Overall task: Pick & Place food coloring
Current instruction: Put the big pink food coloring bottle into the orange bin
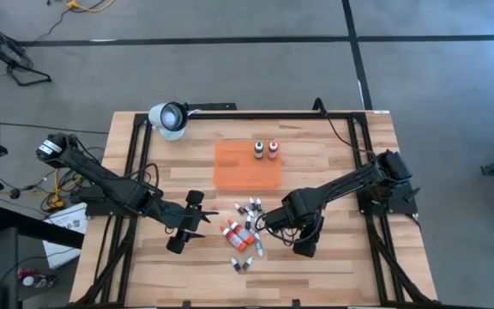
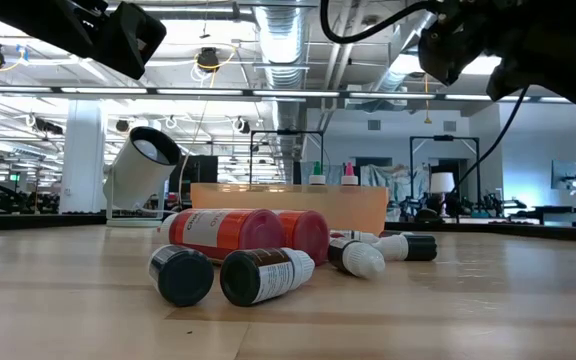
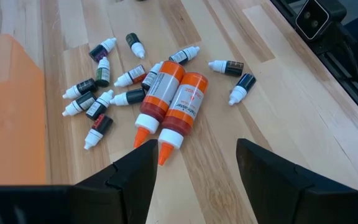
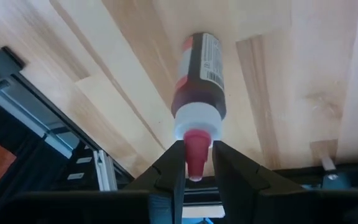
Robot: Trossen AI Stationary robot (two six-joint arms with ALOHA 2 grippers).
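The food coloring bottles [image 1: 245, 236] lie on their sides in a loose pile on the wood table: two large orange ones [image 3: 174, 99] among several small dark vials with white caps [image 2: 258, 272]. Two more bottles, green [image 1: 258, 150] and red [image 1: 274, 150], stand upright on the flat orange tray [image 1: 247, 172]. My left gripper [image 3: 194, 180] is open, hovering just left of the pile. My right gripper [image 4: 196, 158] is at the pile's right side, shut on a small dark-red bottle [image 4: 197, 74]. My right gripper pinches the small dark-red bottle by its red nozzle tip [image 4: 195, 144], between the two fingertips [image 4: 174, 163]. The white collar and body stick out past the fingertips, in line with the fingers. The bottle's far end seems clear of the wood, but I cannot be sure.
A white round lamp [image 1: 168, 118] sits at the table's far left corner. Black frame rails [image 1: 363, 146] run along the table's far and side edges. Bare wood lies near the front edge [image 2: 448, 320] and right of the pile.
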